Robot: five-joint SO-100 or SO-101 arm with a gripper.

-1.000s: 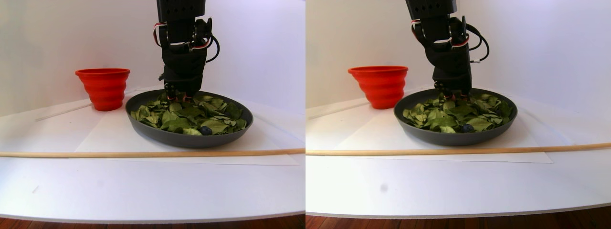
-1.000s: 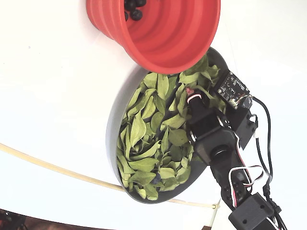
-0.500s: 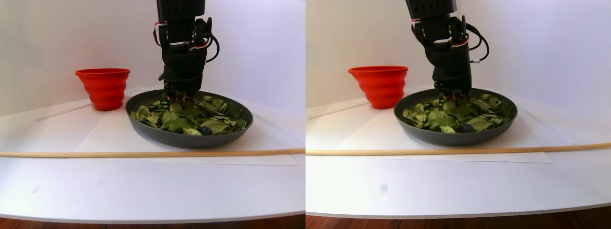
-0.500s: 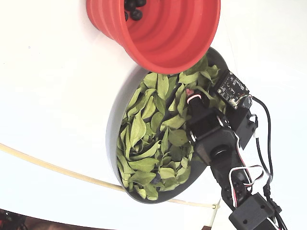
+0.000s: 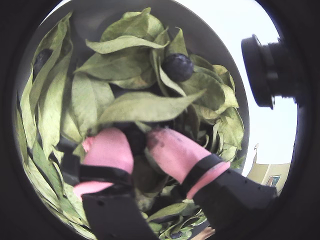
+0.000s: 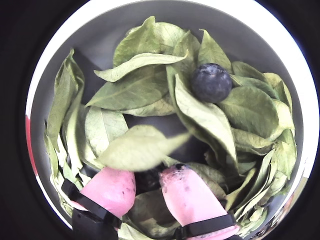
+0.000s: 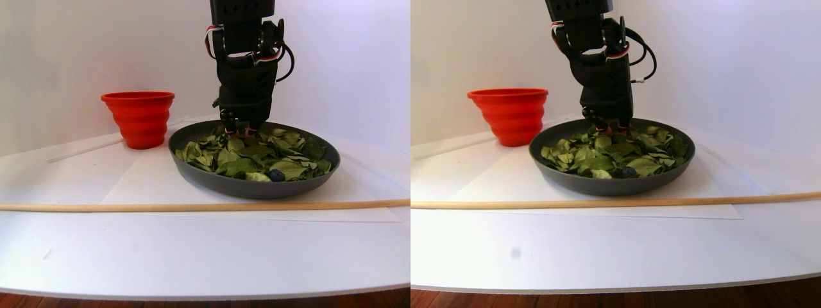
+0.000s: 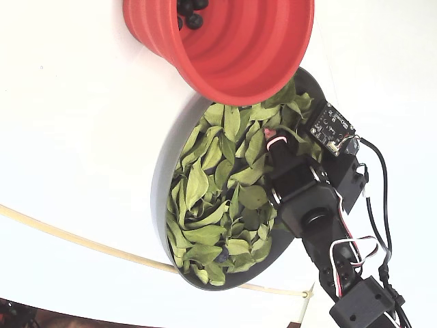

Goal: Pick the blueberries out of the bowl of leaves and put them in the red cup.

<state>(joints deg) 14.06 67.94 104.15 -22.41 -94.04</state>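
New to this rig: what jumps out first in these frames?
The red cup fills the top of the fixed view, with a few blueberries already inside. Below it sits the bowl, heaped with leaves, the hand dipped in with its pink fingertips close around something dark. In a wrist view one plump blueberry lies exposed on the leaves just beyond the fingertips.

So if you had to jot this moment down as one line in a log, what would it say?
gripper: down in leaves, pink fingertips around something dark | blueberry exposed nearby | bowl | red cup: holds berries
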